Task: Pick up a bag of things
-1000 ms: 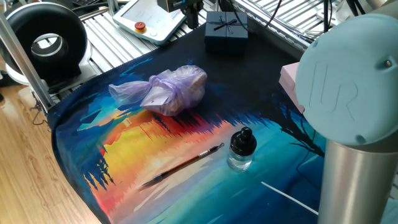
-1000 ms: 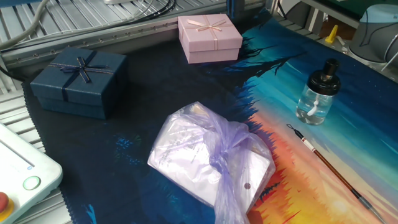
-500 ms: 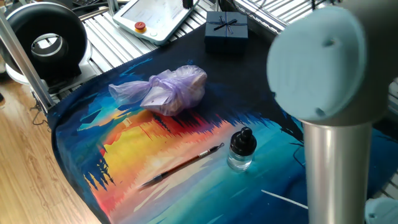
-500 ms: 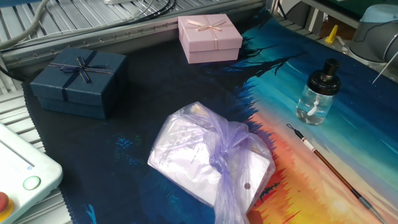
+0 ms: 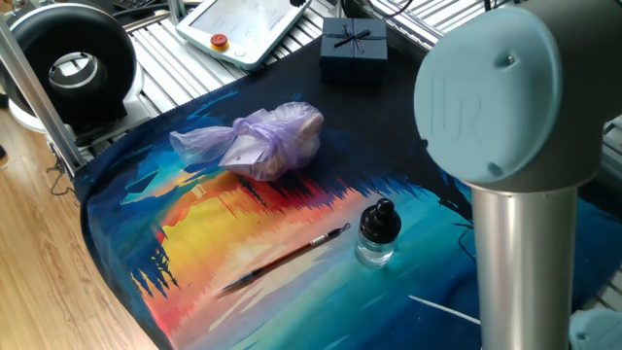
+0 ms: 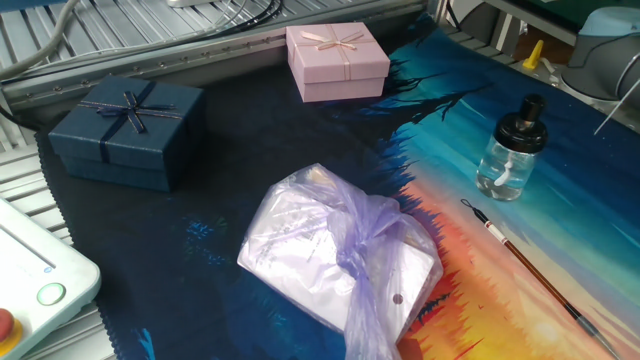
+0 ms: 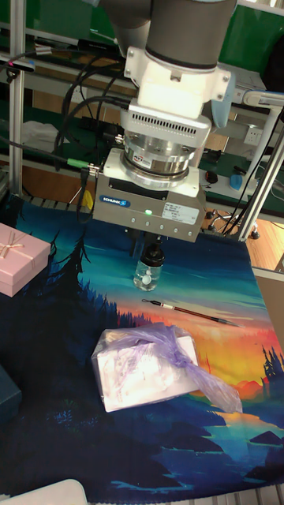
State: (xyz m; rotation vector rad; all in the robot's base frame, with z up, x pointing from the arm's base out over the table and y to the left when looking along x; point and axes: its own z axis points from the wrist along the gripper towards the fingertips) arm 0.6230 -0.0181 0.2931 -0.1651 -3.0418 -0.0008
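Landmark = bag of things (image 5: pixel 264 141), lying on the painted sunset/sea cloth (image 5: pixel 204 219) w/ nothing on top of it and nothing touching it.

Around it:
- Navy gift box (image 6: pixel 128 130) w/ ribbon, well apart from bag, on the dark end of the cloth; in the one fixed view it sits behind the bag.
- Pink gift box (image 6: pixel 337 61) w/ bow, well apart, beyond the bag in the other fixed view, beside the navy one w/ a gap.
- Small glass bottle (image 5: pixel 376 234) w/ black cap, upright, near the bag on the blue part of the cloth.
- Thin paintbrush (image 5: pixel 287 257) flat on the cloth, betw. bag and bottle side, apart from both.
- White control pendant (image 5: pixel 243 27) w/ red button, off the cloth, beyond the bag.
- Robot arm joint (image 5: pixel 505 107) big in the foreground of the one fixed view, hides the cloth on that side, not the bag.

Gripper (image 7: pixel 147 243): in the tall fixed view it hangs above the cloth, over the bottle area, up and apart from the bag. Only a short dark bit shows under the body; can't tell if fingers are spread or together. Holds nothing visible.

Bag: thin translucent pale lilac plastic, wrinkly, lumpy; flat whitish contents show through. Knotted/gathered near the middle, loose crumpled tail (image 7: pixel 207 381) trailing out flat on the cloth. Straddles the dark and orange parts of the cloth.
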